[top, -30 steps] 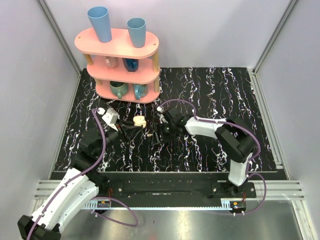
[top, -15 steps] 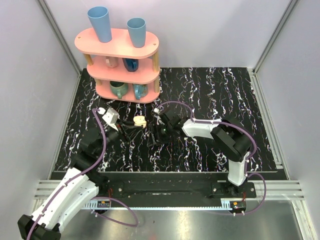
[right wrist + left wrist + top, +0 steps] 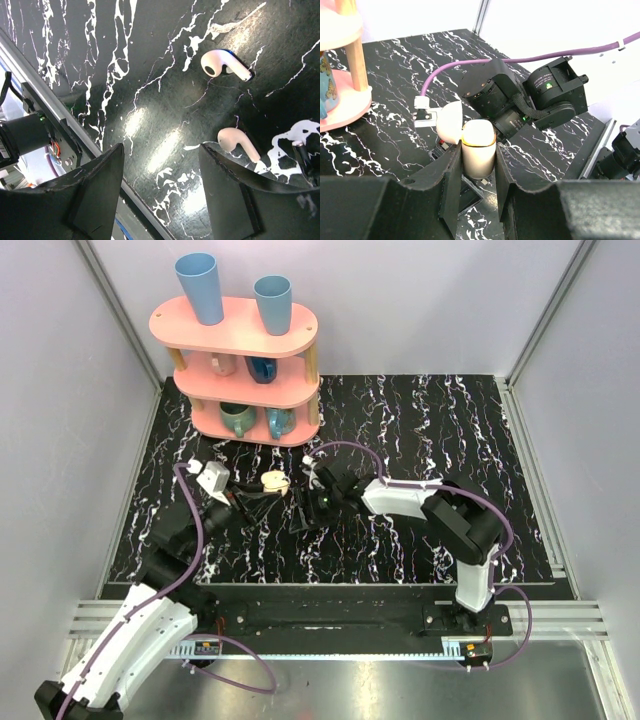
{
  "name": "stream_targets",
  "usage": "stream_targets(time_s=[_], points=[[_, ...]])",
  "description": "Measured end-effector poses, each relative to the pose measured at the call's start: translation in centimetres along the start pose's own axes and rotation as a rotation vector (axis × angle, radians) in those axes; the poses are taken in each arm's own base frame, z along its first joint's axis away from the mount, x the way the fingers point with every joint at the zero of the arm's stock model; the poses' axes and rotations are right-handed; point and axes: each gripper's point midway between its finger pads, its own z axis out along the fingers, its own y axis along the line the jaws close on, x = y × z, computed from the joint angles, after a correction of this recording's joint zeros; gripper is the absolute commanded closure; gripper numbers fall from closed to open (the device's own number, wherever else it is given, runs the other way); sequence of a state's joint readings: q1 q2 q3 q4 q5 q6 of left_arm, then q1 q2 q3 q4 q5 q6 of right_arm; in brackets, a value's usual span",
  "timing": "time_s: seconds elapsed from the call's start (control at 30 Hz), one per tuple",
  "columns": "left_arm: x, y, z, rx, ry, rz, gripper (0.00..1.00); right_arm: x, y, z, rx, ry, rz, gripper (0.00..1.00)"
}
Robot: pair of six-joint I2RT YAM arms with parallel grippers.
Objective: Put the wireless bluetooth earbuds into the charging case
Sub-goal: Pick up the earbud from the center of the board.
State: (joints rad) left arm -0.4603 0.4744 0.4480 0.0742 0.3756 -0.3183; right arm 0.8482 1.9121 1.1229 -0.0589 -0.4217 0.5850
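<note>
With right gripper (image 3: 160, 175) open just above earbuds (image 3: 226, 65) loose on table (image 3: 150, 100), centre on one bud, stem btwn fingers, pinch lightly. W/ left gripper (image 3: 476, 170) clamped on charging case (image 3: 478, 145), hold steady nearby. Right wrist cam only: both buds, apart. Left wrist cam only: lid hinged open

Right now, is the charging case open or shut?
Open: the charging case, clamped in the left gripper, has its lid swung back off the cream body.
</note>
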Motion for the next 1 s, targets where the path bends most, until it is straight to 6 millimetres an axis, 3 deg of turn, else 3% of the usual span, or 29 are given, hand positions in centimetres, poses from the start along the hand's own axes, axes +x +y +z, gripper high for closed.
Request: stream_targets(time_s=[0.3,0.57,0.8,1.0], points=[[-0.5,0.2,-0.5,-0.023,-0.025,0.007,1.00,-1.9,0.7,-2.6,0.044,-0.083,-0.129,0.33],[-0.3,0.3,-0.4,-0.028,-0.016,0.003,1.00,-3.3,-0.8,-2.7,0.138,-0.064,-0.314,0.35],[-0.3,0.3,-0.4,-0.028,-0.016,0.003,1.00,-2.0,-3.3,-1.7,0.183,0.031,-0.403,0.37],[-0.2,0.3,-0.3,-0.028,-0.012,0.001,1.00,-1.8,-4.2,-1.5,0.189,0.065,-0.443,0.37]])
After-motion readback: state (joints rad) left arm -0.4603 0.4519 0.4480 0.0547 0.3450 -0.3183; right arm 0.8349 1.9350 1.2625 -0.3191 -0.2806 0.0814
